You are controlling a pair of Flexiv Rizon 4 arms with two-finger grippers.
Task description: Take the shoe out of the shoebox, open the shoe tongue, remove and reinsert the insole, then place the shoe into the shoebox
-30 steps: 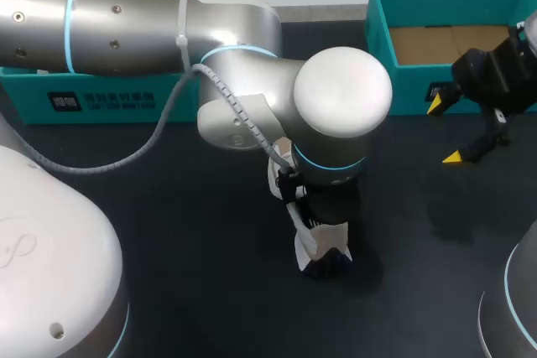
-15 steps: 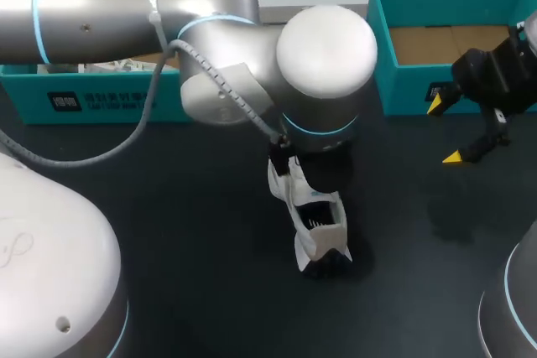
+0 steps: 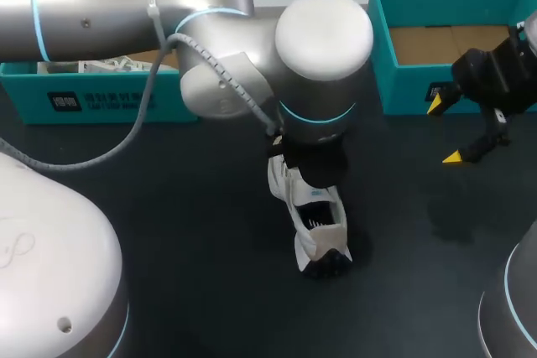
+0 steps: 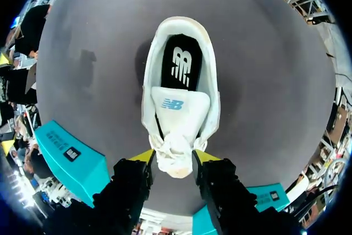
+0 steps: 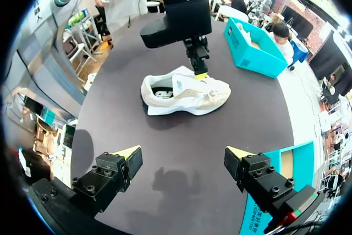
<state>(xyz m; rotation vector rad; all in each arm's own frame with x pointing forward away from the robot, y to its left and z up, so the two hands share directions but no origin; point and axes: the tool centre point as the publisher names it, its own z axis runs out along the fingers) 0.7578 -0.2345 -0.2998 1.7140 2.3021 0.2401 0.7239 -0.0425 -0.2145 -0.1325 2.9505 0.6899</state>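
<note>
The fingers (image 4: 144, 157) of the left gripper (image 4: 173, 157) are narrowed onto the laced forefoot of the white mesh running shoe (image 4: 179, 103), which is stood on its sole on the dark tabletop (image 3: 168, 232), apart from the open teal cardboard shoebox (image 3: 407, 90). The right gripper (image 3: 445, 131) is held wide open and empty near that box. The forefoot is best kept pinned while the tongue is lifted clear, so that the black insole (image 4: 181, 67) is bared fully.
</note>
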